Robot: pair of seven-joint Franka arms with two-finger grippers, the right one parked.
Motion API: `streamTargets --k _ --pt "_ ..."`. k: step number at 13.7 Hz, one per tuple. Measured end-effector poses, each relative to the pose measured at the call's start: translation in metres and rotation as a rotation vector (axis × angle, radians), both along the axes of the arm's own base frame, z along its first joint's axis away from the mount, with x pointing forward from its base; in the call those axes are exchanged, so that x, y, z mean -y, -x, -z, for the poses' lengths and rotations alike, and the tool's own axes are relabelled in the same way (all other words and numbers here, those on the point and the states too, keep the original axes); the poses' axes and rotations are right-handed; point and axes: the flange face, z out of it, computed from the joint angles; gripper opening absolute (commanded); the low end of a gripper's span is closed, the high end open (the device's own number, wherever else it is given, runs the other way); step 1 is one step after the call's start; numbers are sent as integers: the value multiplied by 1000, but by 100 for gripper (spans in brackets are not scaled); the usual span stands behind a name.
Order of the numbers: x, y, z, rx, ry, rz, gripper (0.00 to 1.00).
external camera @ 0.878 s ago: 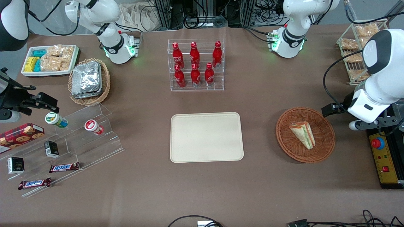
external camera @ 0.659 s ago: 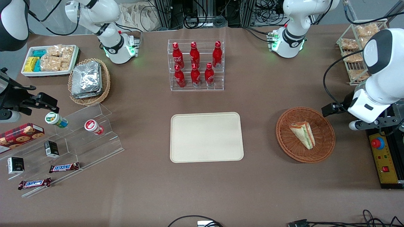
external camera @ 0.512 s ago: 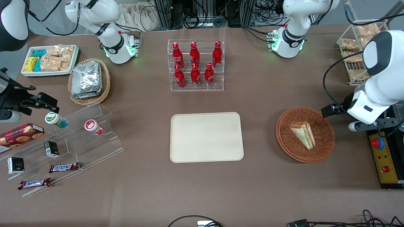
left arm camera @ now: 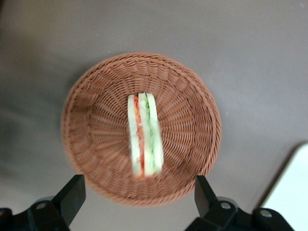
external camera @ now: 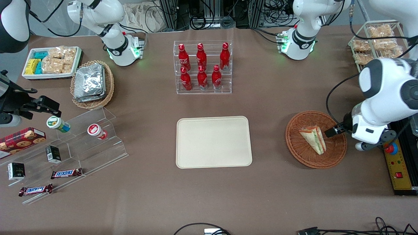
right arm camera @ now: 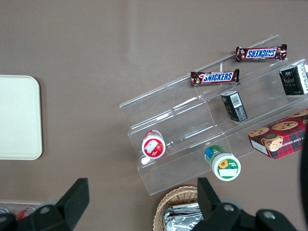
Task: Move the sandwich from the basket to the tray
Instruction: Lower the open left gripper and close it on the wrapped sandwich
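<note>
The sandwich [external camera: 313, 139] is a pale wedge with green and orange-red layers. It lies in the round reddish-brown basket [external camera: 300, 153]. My left gripper [external camera: 336, 130] hangs above the basket's edge toward the working arm's end of the table, apart from the sandwich. In the left wrist view the gripper [left arm camera: 138, 197] is open wide and empty. Its two black fingers [left arm camera: 72, 195] stand on either side of the basket [left arm camera: 91, 144], with the sandwich [left arm camera: 143, 134] lying below and between them. The cream-beige tray [external camera: 214, 142] lies flat at the table's middle with nothing on it.
A clear rack of red bottles [external camera: 202, 67] stands farther from the front camera than the tray. A wire rack of snack packets [external camera: 375, 42] and a yellow control box [external camera: 400, 166] are at the working arm's end. A clear stepped stand [external camera: 81, 143] with snacks is toward the parked arm's end.
My left arm has come down at the basket's edge. Its gripper now hangs over the basket's rim, closer to the sandwich. The sandwich, basket and tray have not moved.
</note>
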Motion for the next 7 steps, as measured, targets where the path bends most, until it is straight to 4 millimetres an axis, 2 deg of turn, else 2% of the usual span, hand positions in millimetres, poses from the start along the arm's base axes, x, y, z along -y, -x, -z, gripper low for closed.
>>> streamTargets --k 4,7 --pt "1 18 75 40 11 -76 100" --pt "0 22 116 -7 17 -93 100"
